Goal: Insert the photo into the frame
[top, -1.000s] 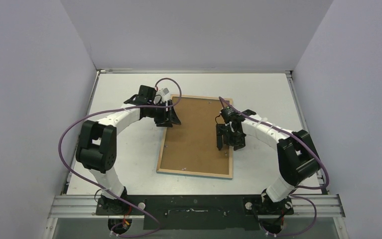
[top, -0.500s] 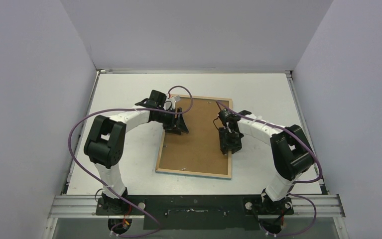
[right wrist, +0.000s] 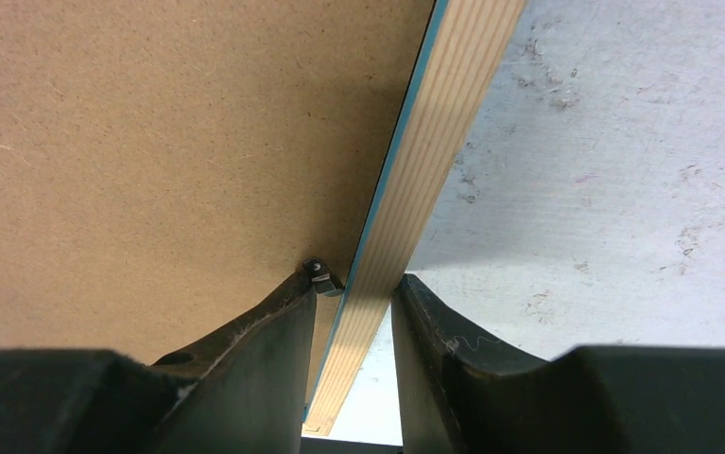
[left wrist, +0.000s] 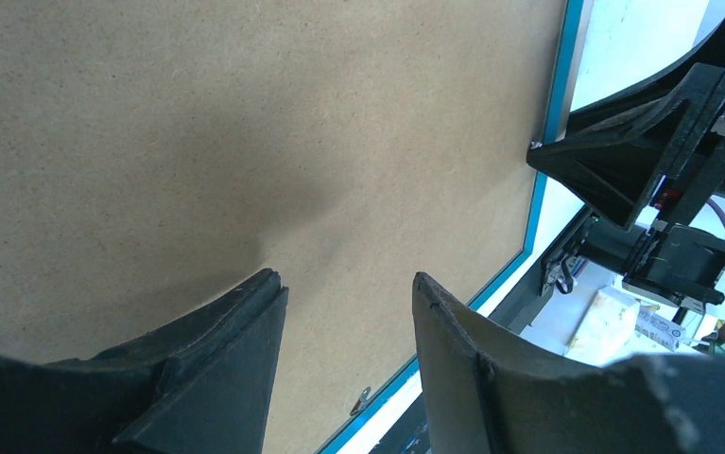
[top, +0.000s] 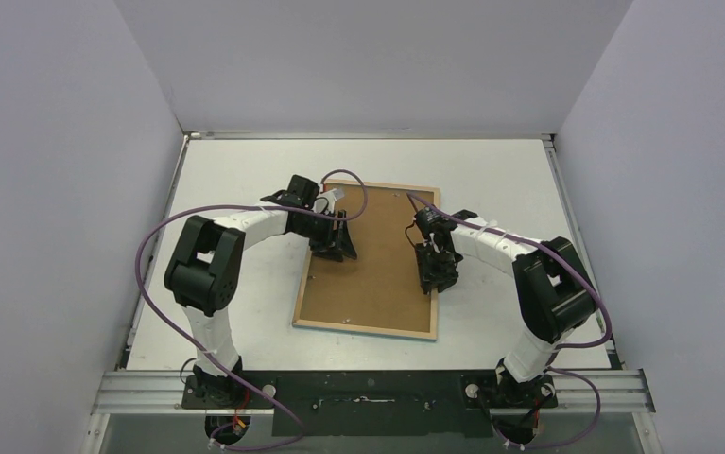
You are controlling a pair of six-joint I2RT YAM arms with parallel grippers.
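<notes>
wood-edged frame (right wrist: 410, 189) face down; right claw (right wrist: 353, 284) pinches its edge.

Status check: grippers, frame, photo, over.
Left gripper open over backing board. Right gripper astride right rail of frame by a clip, grip unclear. Frame face down. Photo not in view.

Both arms share one build. The left arm (top: 245, 225) and the right arm (top: 505, 248) have smooth white shells between blocky black joint housings (top: 198, 274), and each rises from a black base (top: 209, 383) at the near edge. A thin purple cable (top: 141, 274) runs along each arm in loose loops. The left gripper (left wrist: 344, 284) and the right gripper (right wrist: 353, 284) are matt black, with tapered, wedge-shaped fingers (right wrist: 264, 331) whose inner edges look scuffed and greyish.
</notes>
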